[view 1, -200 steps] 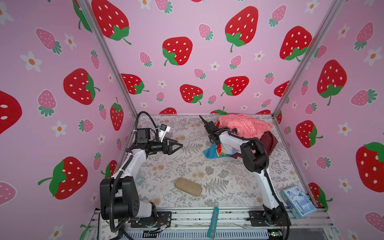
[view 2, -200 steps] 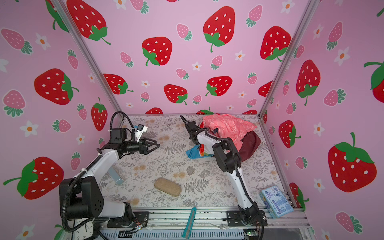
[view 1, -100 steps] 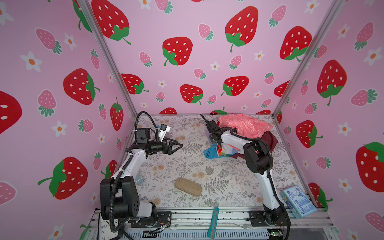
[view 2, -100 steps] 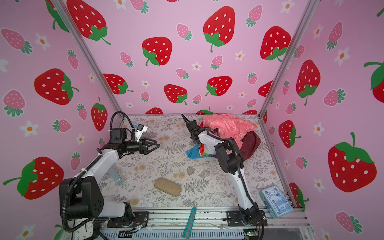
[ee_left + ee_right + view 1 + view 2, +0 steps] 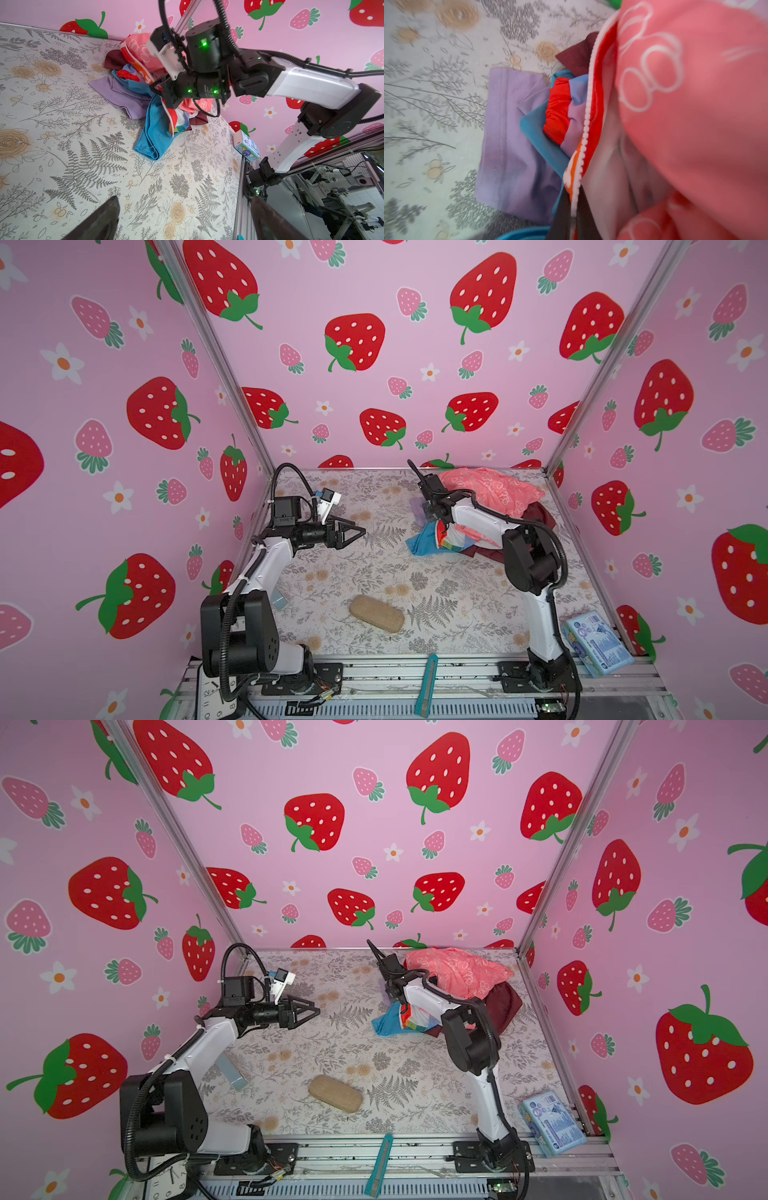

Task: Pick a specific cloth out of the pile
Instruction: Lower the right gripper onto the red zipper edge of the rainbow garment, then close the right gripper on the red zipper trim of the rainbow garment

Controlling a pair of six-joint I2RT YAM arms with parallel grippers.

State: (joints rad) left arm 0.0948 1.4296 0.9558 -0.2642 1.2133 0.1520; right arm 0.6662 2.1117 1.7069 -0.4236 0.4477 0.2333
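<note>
Table (image 5: 374, 572): flat, fern-printed | pile (image 5: 494, 493): soft crumpled heap, back right corner | cloth (image 5: 178, 118): thin, red-bordered, scalloped white trim, at pile's front edge, hanging from right claw (image 5: 160, 92), clenched on its edge | left claw (image 5: 353, 531): spread, empty, well apart.

Numerals 12, 10, 9 and 8 legible in a top view on a white clock face (image 5: 208, 693) at the front left corner of the desk frame. Printed lettering on the blue packet (image 5: 598, 640) too small to read. Tiny white print on the black motor housing (image 5: 204, 90) of the right arm illegible
</note>
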